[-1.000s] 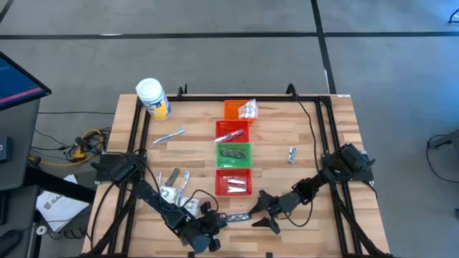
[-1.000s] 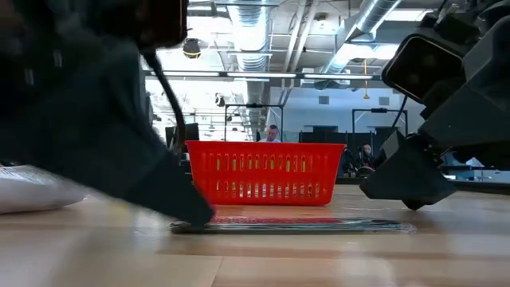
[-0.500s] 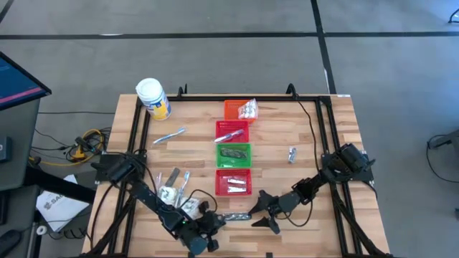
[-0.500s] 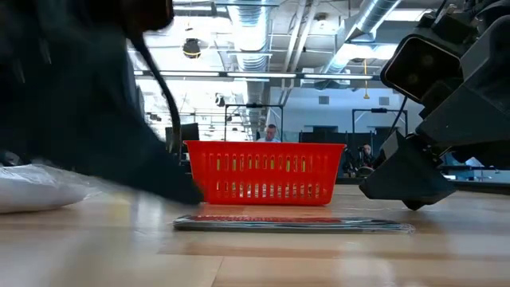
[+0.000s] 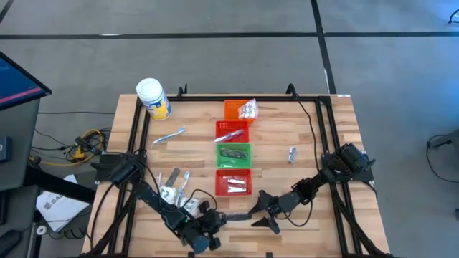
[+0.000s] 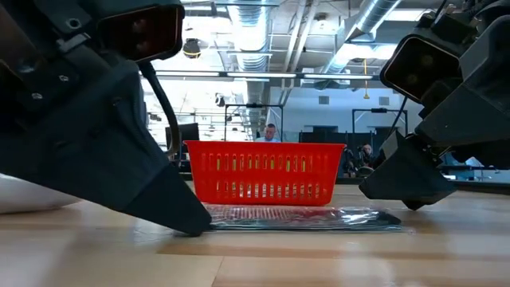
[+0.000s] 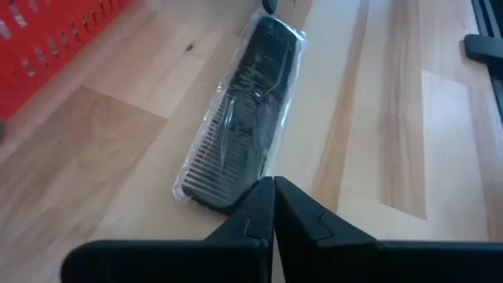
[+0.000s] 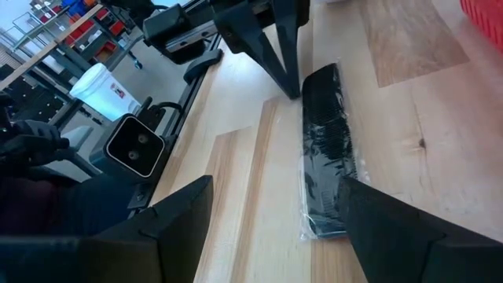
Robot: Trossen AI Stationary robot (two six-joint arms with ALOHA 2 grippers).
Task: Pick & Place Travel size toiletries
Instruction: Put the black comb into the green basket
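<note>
A dark comb in a clear wrapper [image 5: 239,214] lies flat near the table's near edge, also seen in the left wrist view [image 7: 240,118] and right wrist view [image 8: 326,149]. My left gripper [image 5: 219,216] is shut, with its tips at the comb's left end. My right gripper [image 5: 264,213] is open. It stands just right of the comb's other end, its fingers wide apart and clear of it. More toiletries lie about: sachets [image 5: 176,192], a toothbrush [image 5: 169,135], a silvery tube [image 5: 292,153]. My left gripper [image 7: 273,187] touches the wrapped comb's left end [image 7: 236,200] with its shut fingertips. It comes slanting down from the table's left, in line with the comb's length. The comb lies flat on the table [image 6: 303,218]. I cannot tell whether the tips pinch the wrapper's edge or only press against it.
Four mesh baskets stand in a row down the table's middle: orange [image 5: 234,109], red [image 5: 232,132], green [image 5: 234,153], red [image 5: 234,182], the last just beyond the comb. A white jar with a yellow label [image 5: 153,98] stands at the far left. Bare wood lies right of the baskets.
My left gripper stayed at the comb's left end, shifting only slightly. In the low view the comb now reaches less far to either side and has turned slightly. My right gripper kept still.
</note>
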